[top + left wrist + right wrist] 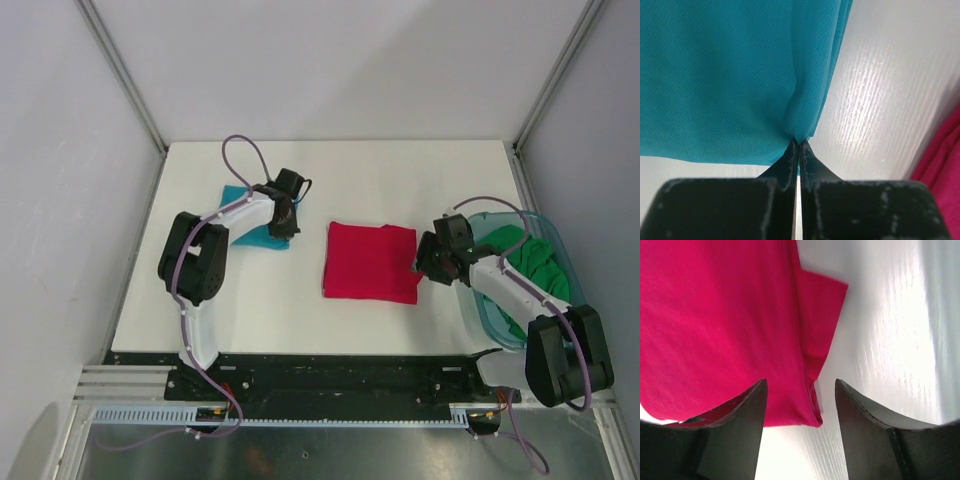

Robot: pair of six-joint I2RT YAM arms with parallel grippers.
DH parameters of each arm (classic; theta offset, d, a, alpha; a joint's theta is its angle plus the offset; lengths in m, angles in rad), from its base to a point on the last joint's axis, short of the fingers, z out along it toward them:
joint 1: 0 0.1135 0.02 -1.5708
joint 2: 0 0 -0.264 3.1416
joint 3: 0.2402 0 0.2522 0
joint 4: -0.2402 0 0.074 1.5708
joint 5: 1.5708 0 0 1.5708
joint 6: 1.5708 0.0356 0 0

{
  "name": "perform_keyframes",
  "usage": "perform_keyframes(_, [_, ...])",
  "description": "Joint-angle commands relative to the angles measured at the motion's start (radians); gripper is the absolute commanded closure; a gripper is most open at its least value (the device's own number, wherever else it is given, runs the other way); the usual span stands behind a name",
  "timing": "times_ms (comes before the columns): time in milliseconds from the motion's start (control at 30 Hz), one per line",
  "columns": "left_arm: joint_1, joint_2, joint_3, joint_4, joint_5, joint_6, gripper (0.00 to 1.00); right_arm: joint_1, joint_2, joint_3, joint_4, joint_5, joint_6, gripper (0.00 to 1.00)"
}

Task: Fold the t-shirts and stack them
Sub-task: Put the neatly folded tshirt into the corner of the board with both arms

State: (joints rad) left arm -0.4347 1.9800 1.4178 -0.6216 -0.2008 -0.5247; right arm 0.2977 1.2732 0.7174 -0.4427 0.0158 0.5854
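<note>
The crimson-red t-shirt (pixel 370 262) lies folded into a flat rectangle at the table's middle. My right gripper (pixel 425 262) hovers at its right edge, open, with the shirt's folded corner (pixel 810 405) lying loose between the fingers (pixel 747 415). The teal-blue t-shirt (pixel 258 238) lies folded at the back left, partly under my left arm. My left gripper (pixel 799 142) is shut on a pinch of its edge (pixel 715 75). The bright green t-shirt (pixel 535 265) sits crumpled in the tub at the right.
The see-through blue-green plastic tub (pixel 487 318) stands at the table's right edge, with my right arm reaching over it. White table (pixel 885 340) shows around both folded shirts. Grey walls enclose the table on three sides.
</note>
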Motion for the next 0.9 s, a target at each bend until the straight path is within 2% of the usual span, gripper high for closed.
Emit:
perform_keyframes(0, [-0.014,-0.031,0.043,0.01,0.035,-0.017,0.96,-0.033,0.036,0.088,0.067,0.036,-0.064,0.38])
perform_keyframes(167, [-0.015,-0.064,0.037,0.017,0.063,0.011,0.62,-0.059,0.165,0.158,0.187,0.019,-0.106,0.33])
perform_keyframes(233, [-0.015,-0.091,0.039,0.019,0.086,0.036,0.53,-0.071,0.224,0.199,0.231,0.002,-0.119,0.32])
perform_keyframes(300, [-0.015,-0.122,0.042,0.02,0.118,0.059,0.49,-0.074,0.285,0.243,0.248,0.001,-0.127,0.32])
perform_keyframes(433, [-0.016,-0.183,0.03,0.02,0.204,0.093,0.47,-0.079,0.371,0.295,0.266,0.007,-0.142,0.33])
perform_keyframes(533, [-0.025,-0.233,-0.033,0.028,0.277,0.09,0.48,-0.087,0.416,0.3,0.294,-0.015,-0.159,0.34])
perform_keyframes(867, [-0.105,-0.413,-0.374,0.193,0.423,-0.04,0.47,-0.086,0.522,0.307,0.338,-0.045,-0.173,0.4])
